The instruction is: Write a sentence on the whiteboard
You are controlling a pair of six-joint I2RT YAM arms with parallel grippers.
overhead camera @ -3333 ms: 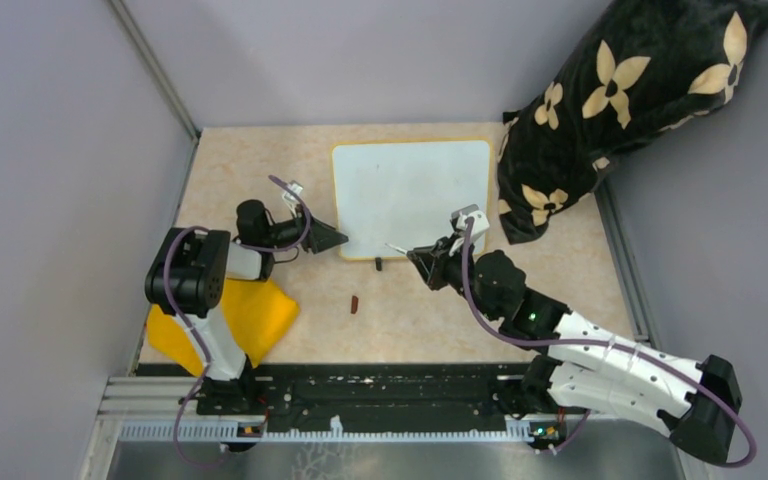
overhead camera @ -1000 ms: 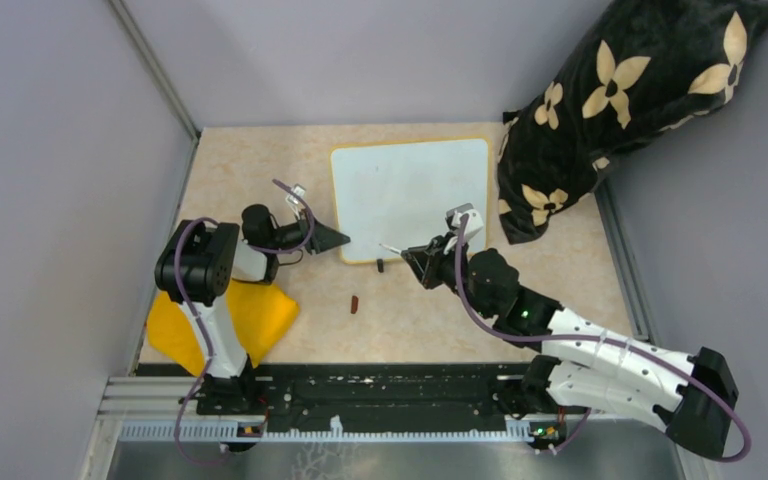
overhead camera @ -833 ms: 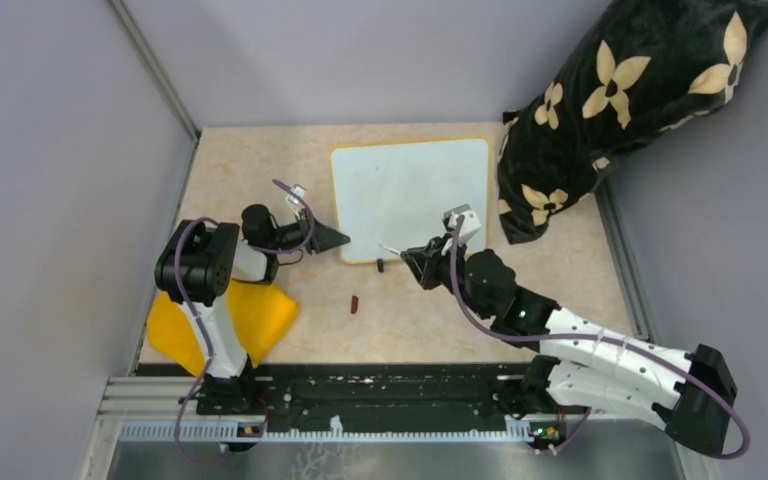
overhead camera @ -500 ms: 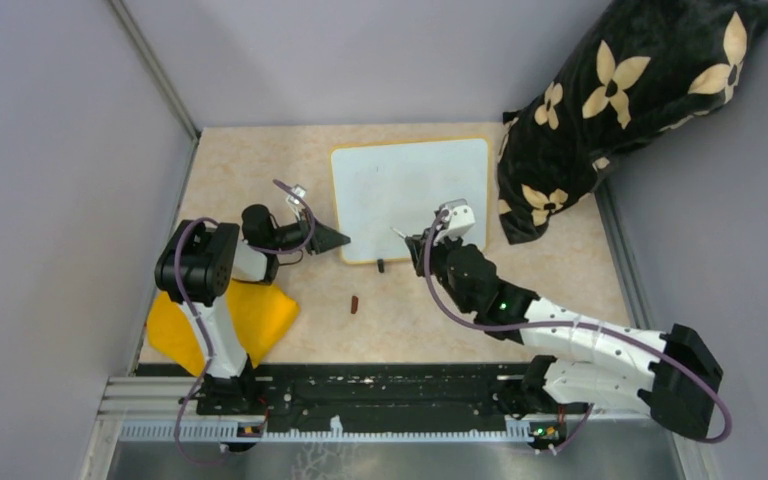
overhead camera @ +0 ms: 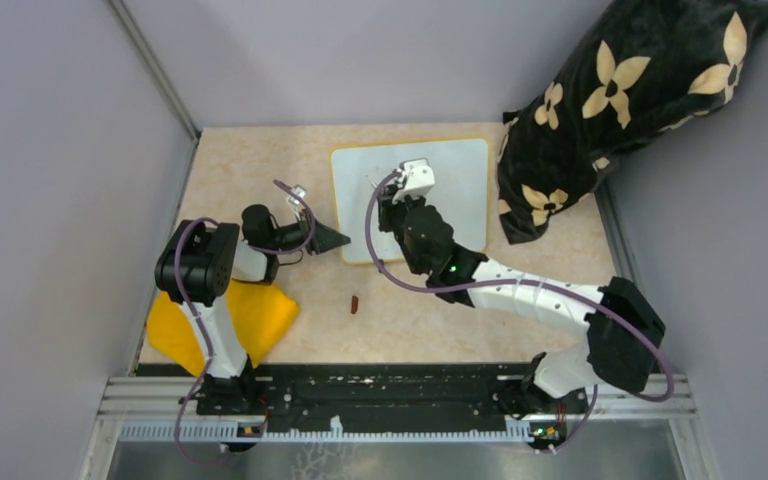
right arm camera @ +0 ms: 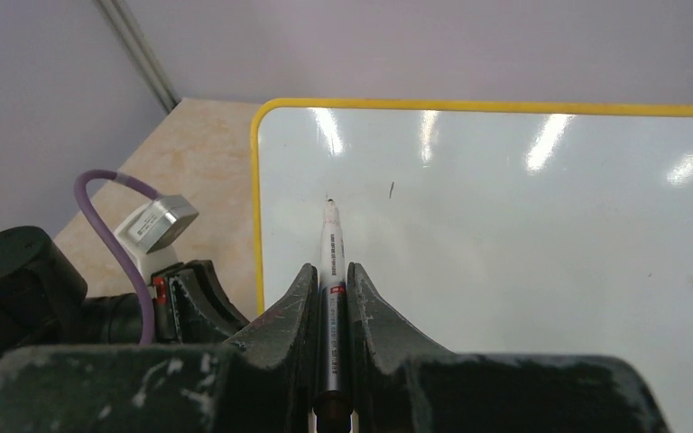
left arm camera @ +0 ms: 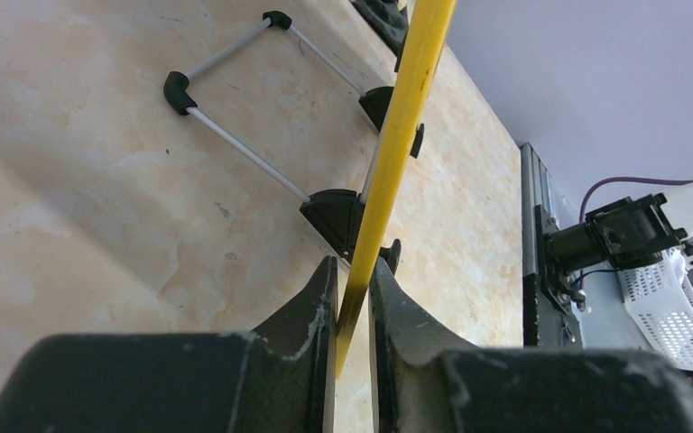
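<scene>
From above: shows the whiteboard [overhead camera: 460, 190] propped up at a tilt at the far middle of the table [overhead camera: 260, 170], beside a black flowered pillow [overhead camera: 640, 90]; left gripper [overhead camera: 344, 238] at its near left corner, right gripper [overhead camera: 384, 196] over its left part

From the left wrist: pinches the board's yellow frame [left arm camera: 406, 117] edge-on between both fingers

From the right wrist: clamps a marker [right arm camera: 330, 262], tip by the board's far left corner, contact impossible to tell, close to a short dark stroke [right arm camera: 391, 188]
</scene>
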